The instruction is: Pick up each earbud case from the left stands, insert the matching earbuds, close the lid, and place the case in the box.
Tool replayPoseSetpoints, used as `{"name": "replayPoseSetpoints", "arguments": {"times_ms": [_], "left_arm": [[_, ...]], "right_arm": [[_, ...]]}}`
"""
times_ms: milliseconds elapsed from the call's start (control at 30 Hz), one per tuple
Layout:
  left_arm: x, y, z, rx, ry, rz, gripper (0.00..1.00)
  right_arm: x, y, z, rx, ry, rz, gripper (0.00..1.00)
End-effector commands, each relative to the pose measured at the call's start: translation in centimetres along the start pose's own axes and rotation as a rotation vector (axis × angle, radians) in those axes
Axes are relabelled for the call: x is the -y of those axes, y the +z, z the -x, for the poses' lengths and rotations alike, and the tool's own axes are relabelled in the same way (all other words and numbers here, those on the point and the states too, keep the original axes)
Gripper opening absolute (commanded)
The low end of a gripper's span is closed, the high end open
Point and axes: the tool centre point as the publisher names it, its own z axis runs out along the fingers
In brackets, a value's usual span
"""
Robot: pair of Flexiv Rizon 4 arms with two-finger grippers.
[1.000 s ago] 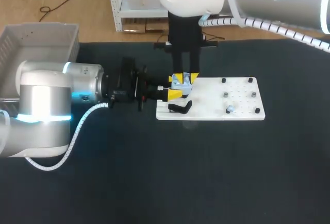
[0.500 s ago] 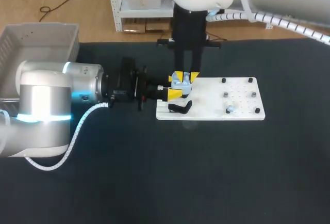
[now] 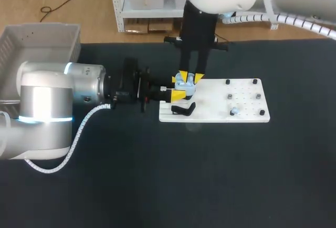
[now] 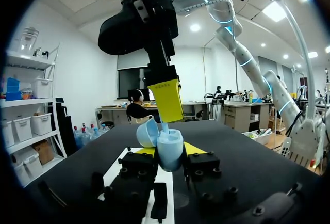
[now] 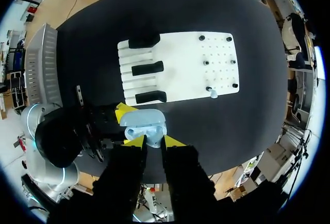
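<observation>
My left gripper (image 4: 167,156) is clamped on the light blue plastic earbud case (image 4: 170,149), 1 yellow tip on each side. The lid is open and tilted back. The case is held up over the far left part of the flat white plastic board (image 3: 215,94), off the 3 black stands (image 5: 148,68) at the board's left end. My right gripper (image 3: 188,76) comes down from above, right at the case's open top. It is closed, but I cannot tell on what. 1 small pale blue piece (image 3: 234,111) sits among the pegs on the board's right half, too small to identify. The grey plastic box (image 3: 42,36) is at the far left of the black table (image 3: 210,175).
</observation>
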Motion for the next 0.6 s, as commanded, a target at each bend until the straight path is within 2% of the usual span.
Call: {"name": "replayPoseSetpoints", "arguments": {"times_ms": [33,267,600], "left_arm": [[0.1,0.1,0.0,0.000,0.000,-0.003,0.00],[0.1,0.1,0.0,0.000,0.000,-0.003,0.00],[0.1,0.1,0.0,0.000,0.000,-0.003,0.00]], "right_arm": [[0.0,-0.6,-0.5,0.023,0.004,0.008,0.00],[0.0,-1.8,-0.9,0.035,0.016,0.010,0.00],[0.1,-2.6,-1.4,0.049,0.102,0.037,0.00]]}}
